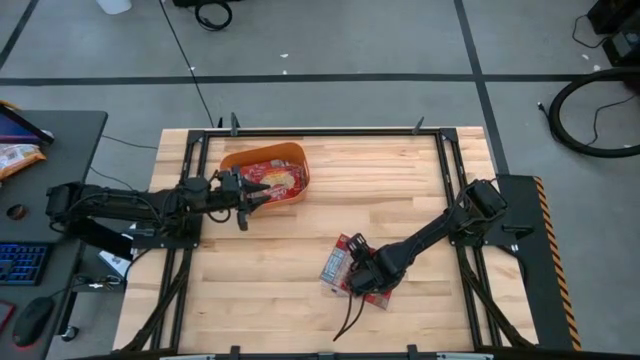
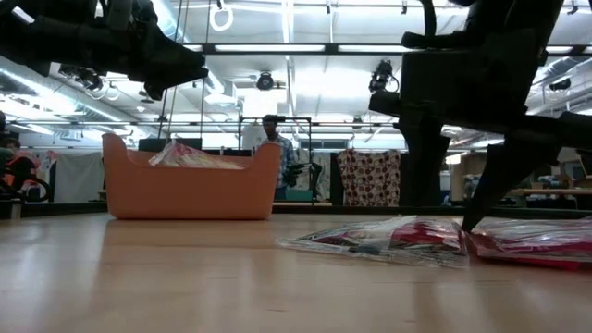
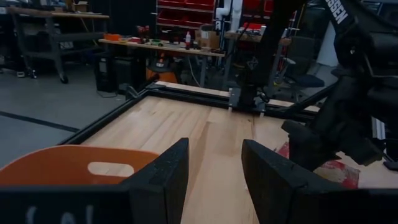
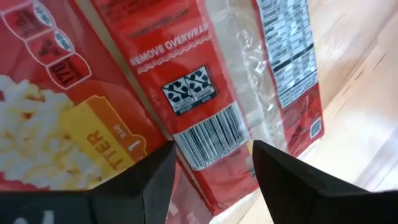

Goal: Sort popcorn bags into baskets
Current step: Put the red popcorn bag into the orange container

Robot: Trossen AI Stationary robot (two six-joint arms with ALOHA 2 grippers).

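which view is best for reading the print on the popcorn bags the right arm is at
The right wrist view: the popcorn bags fill it, with barcode and lettering legible between the open right gripper fingers. The high view shows them only as a small red pile, the low view edge-on and flat, the left wrist view just a corner behind the arm.

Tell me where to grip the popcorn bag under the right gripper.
Probably its long edge, from above: the popcorn bag lies flat on the table, overlapping another bag, so the open right gripper should straddle that edge and pinch.
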